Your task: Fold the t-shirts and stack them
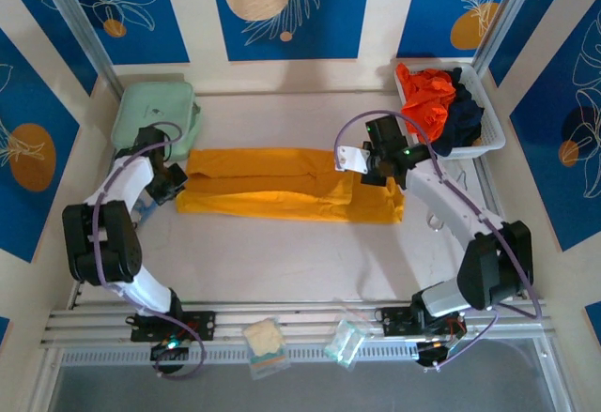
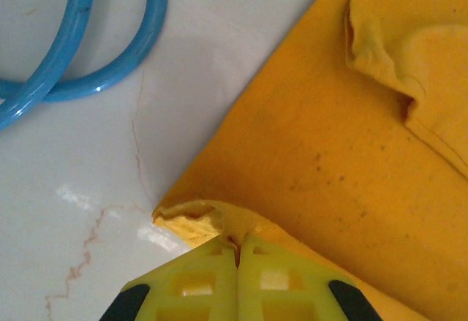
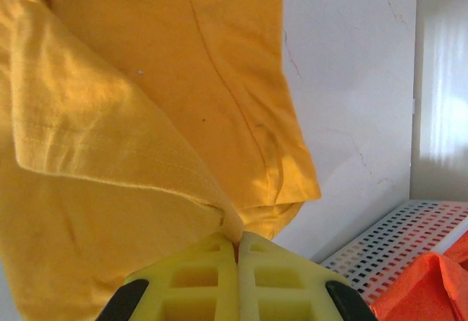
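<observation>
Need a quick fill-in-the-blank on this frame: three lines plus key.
1. The tee pinched by the left claw and right claw is ____.
2. The orange tee and navy tee lie in the white ____.
3. The mint case sits at the table's far ____ corner.
Missing words: yellow; basket; left.

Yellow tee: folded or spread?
Partly folded: the golden-yellow cloth t-shirt lies as a long narrow band, its edges doubled over onto itself.
</observation>
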Robot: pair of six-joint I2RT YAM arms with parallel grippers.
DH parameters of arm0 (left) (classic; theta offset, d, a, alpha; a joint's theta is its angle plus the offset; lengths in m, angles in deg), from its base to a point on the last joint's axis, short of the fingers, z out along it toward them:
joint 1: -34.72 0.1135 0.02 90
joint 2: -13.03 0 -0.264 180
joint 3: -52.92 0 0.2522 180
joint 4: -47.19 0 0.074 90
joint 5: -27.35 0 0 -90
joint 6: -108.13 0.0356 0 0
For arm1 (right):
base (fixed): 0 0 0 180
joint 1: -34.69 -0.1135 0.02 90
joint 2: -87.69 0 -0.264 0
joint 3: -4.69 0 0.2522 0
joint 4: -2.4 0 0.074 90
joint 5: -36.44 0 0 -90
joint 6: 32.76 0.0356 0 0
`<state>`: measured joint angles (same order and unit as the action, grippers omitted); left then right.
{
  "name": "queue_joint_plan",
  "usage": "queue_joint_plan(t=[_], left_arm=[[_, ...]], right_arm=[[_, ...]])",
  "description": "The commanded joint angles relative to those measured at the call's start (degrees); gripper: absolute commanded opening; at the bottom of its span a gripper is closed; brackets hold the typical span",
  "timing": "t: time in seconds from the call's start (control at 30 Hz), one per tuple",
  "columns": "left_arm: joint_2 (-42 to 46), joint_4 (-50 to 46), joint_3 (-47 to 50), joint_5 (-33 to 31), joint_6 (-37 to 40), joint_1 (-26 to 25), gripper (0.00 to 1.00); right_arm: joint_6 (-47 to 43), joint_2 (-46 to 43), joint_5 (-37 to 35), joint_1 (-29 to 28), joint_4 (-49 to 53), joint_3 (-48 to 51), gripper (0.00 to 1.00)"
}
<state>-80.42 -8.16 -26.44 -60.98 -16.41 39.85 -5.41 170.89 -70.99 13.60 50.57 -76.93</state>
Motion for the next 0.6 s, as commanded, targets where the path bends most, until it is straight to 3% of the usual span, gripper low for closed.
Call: queue_joint_plan(t=[0.0, 0.43, 0.57], left_arm=[[-3.3, -1.1, -2.4, -1.7, 1.1, -0.2, 0.00], [-15.7, 1.2, -7.8, -3.5, 0.4, -0.1, 0.00], [-16.4, 1.6, -8.1, -5.0, -0.5, -0.2, 0.13]], right_arm=[[-1.2, 3.5, 3.6, 1.1, -2.3, -2.1, 0.00], [10.0, 18.4, 1.4, 3.1, -10.7, -7.1, 0.00], [15.4, 23.5, -0.8, 3.6, -12.2, -10.0, 0.00]])
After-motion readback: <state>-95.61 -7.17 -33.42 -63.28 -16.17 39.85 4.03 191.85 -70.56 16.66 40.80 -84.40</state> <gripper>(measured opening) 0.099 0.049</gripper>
